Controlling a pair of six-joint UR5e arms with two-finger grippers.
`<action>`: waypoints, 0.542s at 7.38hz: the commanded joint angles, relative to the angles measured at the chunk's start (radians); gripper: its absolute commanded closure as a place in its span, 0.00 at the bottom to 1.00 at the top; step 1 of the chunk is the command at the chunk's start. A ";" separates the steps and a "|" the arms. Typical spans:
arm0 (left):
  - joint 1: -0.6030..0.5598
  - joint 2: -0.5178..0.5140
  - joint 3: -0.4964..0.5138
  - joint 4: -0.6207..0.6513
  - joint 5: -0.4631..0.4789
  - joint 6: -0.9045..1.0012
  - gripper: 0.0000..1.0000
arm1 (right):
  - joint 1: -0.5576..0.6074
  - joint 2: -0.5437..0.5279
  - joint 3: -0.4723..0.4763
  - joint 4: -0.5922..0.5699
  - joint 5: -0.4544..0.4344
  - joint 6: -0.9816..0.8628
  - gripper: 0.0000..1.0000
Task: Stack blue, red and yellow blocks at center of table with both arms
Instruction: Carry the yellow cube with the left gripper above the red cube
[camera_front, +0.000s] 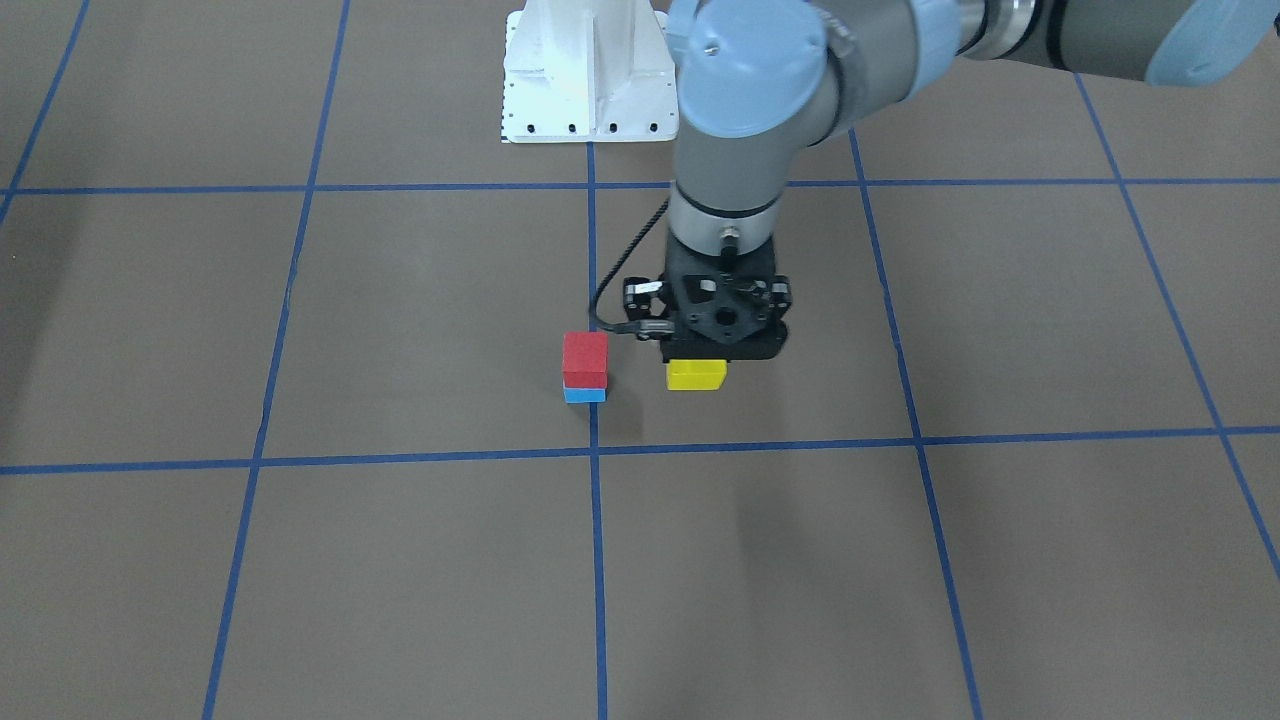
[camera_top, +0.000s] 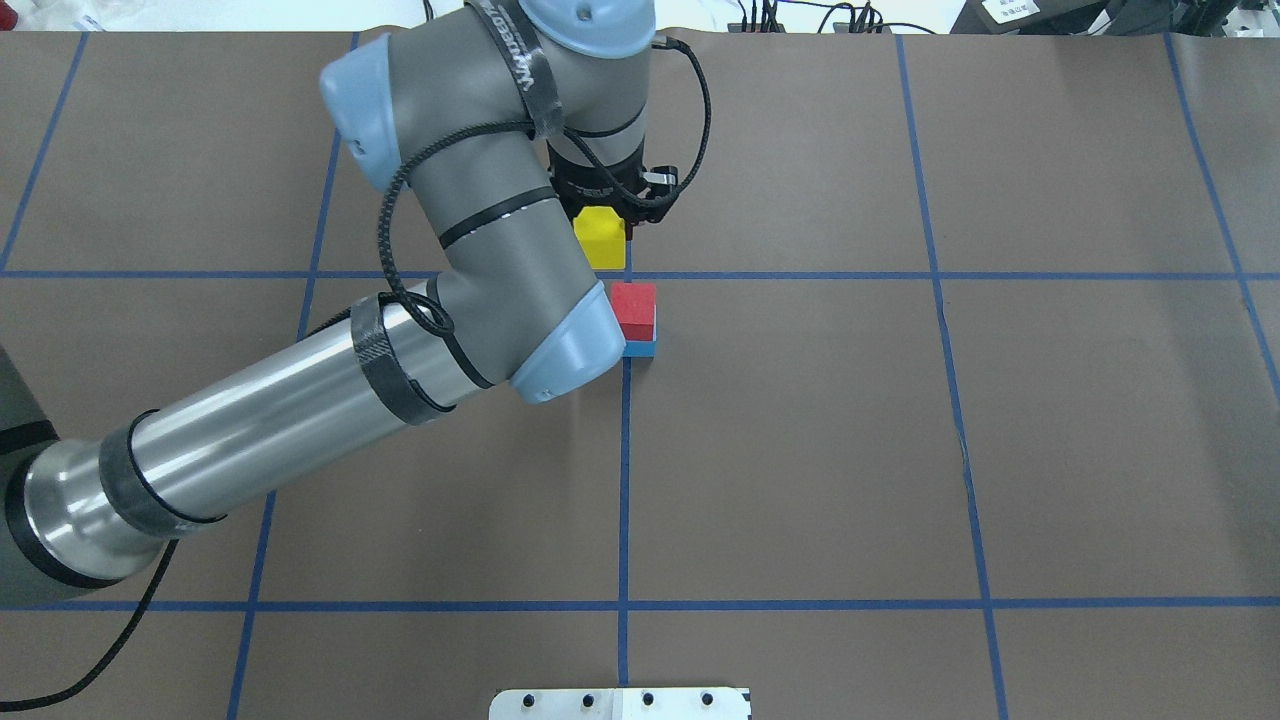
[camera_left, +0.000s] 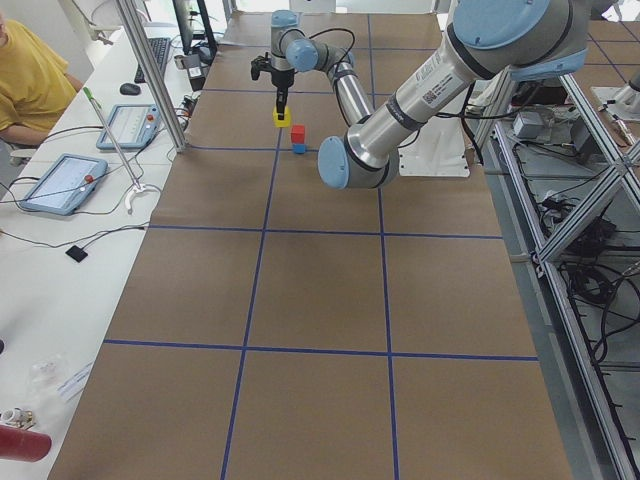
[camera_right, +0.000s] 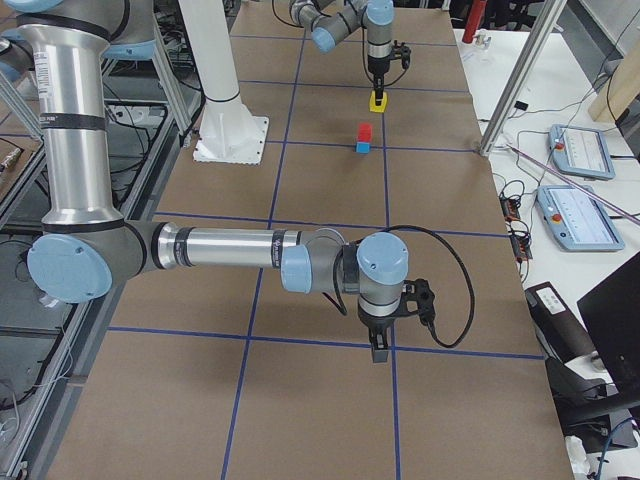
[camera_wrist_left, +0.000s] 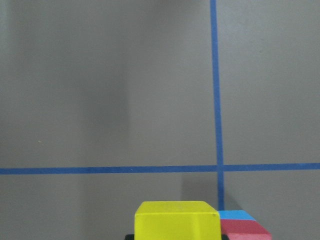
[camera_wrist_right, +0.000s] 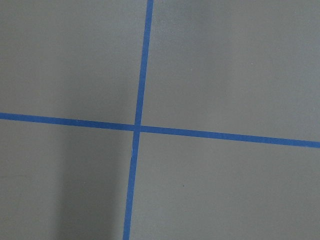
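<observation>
A red block sits on a blue block by the table's central grid crossing; the stack also shows in the overhead view. My left gripper is shut on a yellow block and holds it in the air, just to the robot's left of the stack. The yellow block shows in the overhead view and at the bottom of the left wrist view, with the stack's corner beside it. My right gripper points down over bare table far off; I cannot tell if it is open or shut.
The white robot base plate stands at the table's robot side. Blue tape lines divide the brown table cover. Tablets and cables lie on side benches. An operator in yellow sits by the far bench.
</observation>
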 joint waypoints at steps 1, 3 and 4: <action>0.068 -0.014 0.024 -0.007 0.057 -0.035 1.00 | 0.000 -0.001 -0.002 0.001 0.000 0.000 0.00; 0.071 -0.013 0.036 -0.028 0.062 -0.032 1.00 | 0.000 0.000 0.000 0.001 0.000 0.000 0.00; 0.071 -0.013 0.036 -0.028 0.062 -0.029 1.00 | 0.000 0.000 0.001 0.001 0.000 0.000 0.00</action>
